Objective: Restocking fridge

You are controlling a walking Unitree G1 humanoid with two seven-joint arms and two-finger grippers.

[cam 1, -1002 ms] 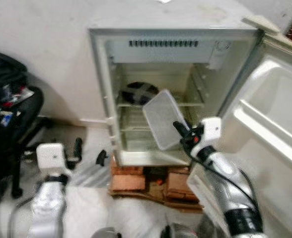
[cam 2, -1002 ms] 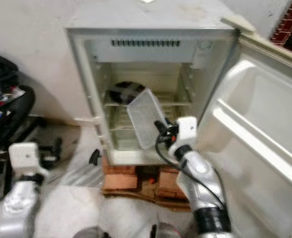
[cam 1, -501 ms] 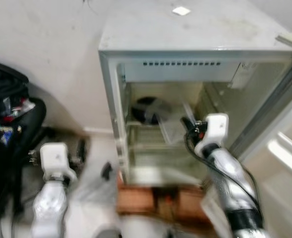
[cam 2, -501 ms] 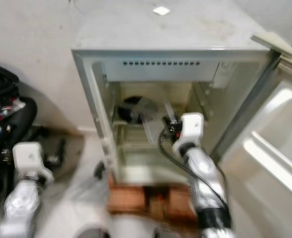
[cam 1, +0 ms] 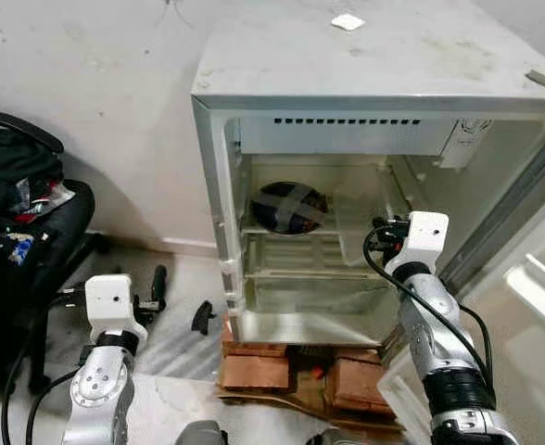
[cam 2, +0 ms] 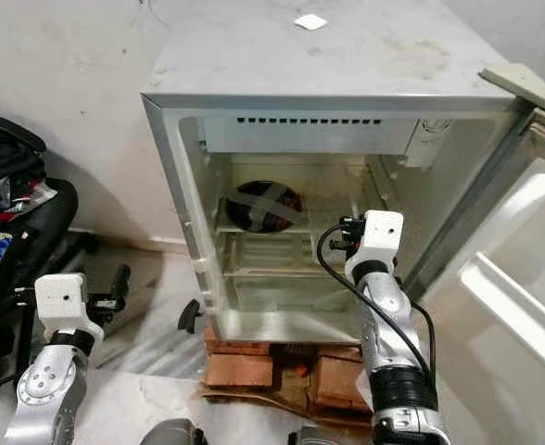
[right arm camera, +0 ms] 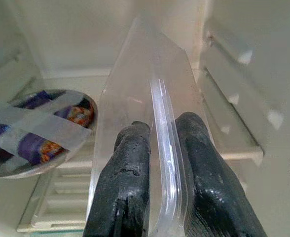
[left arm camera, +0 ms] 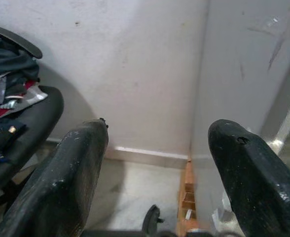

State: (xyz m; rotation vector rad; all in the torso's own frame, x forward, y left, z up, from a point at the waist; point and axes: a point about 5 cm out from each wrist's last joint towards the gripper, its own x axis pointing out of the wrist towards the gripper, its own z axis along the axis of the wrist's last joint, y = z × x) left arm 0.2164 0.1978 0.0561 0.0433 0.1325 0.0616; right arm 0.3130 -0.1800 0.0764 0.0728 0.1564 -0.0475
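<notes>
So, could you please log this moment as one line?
right gripper: holding clear container | inside fridge beside taped bowl | left gripper: idle, open

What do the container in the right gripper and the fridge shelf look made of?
Container: looks like thin clear plastic, glossy; the shelf shows through it and its rim glints between the right gripper fingers. Shelf: seems pale, translucent ribbed plastic, though painted wire can't be excluded.

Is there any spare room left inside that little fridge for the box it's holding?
Yes. The upper wire shelf is bare right of the dark round taped dish, where the right gripper holds the clear plastic container. The lower shelf and fridge floor look bare. The shelf's left is taken up by just that dish.
</notes>
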